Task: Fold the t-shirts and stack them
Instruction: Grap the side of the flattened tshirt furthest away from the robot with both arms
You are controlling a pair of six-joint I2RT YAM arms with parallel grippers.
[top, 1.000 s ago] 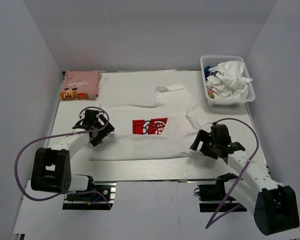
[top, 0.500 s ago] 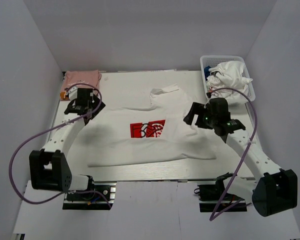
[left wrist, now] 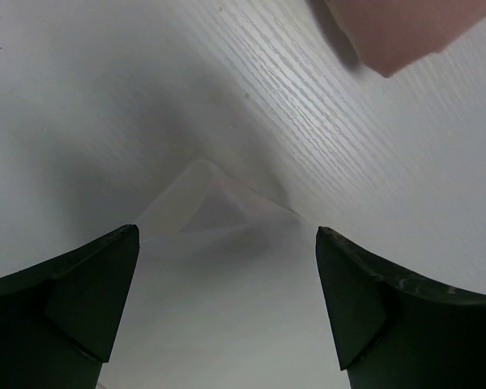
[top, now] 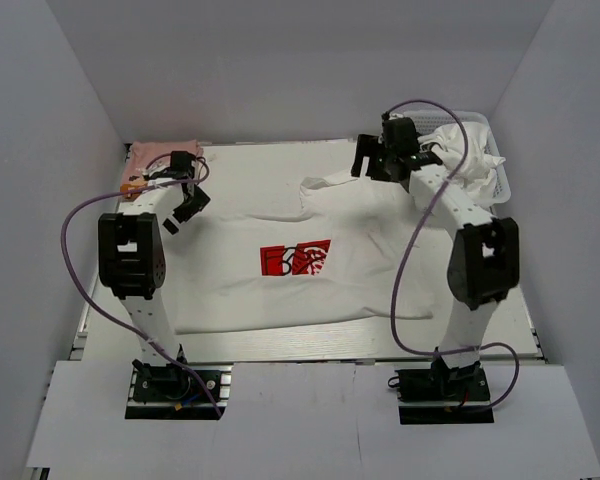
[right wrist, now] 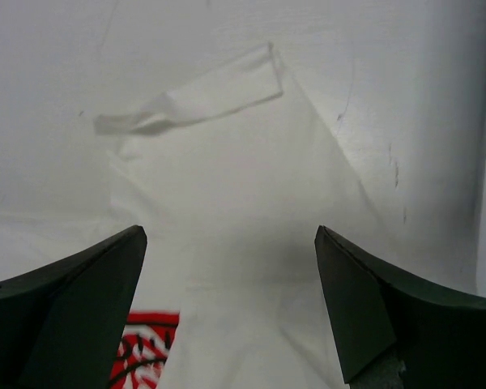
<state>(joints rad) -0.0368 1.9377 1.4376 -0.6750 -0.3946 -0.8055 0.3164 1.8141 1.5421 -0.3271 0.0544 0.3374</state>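
A white t-shirt (top: 280, 260) with a red square print (top: 297, 258) lies spread flat in the middle of the table. A pink t-shirt (top: 162, 156) sits folded at the back left. My left gripper (top: 180, 212) hovers open over the white shirt's back left corner (left wrist: 196, 212), just in front of the pink t-shirt (left wrist: 397, 32). My right gripper (top: 368, 165) hangs open at the back, above the shirt's upper part near a sleeve (right wrist: 196, 97); the red print (right wrist: 146, 350) shows by its left finger. Neither gripper (left wrist: 227, 233) (right wrist: 229, 231) holds anything.
A white mesh basket (top: 500, 190) with crumpled white cloth (top: 460, 150) stands at the back right, close behind the right arm. The enclosure's walls rise on the left, right and back of the table (top: 270, 160).
Both arms swung from the shirt's sides up to its back edge, open throughout. The white shirt shifted slightly left and lies flatter.
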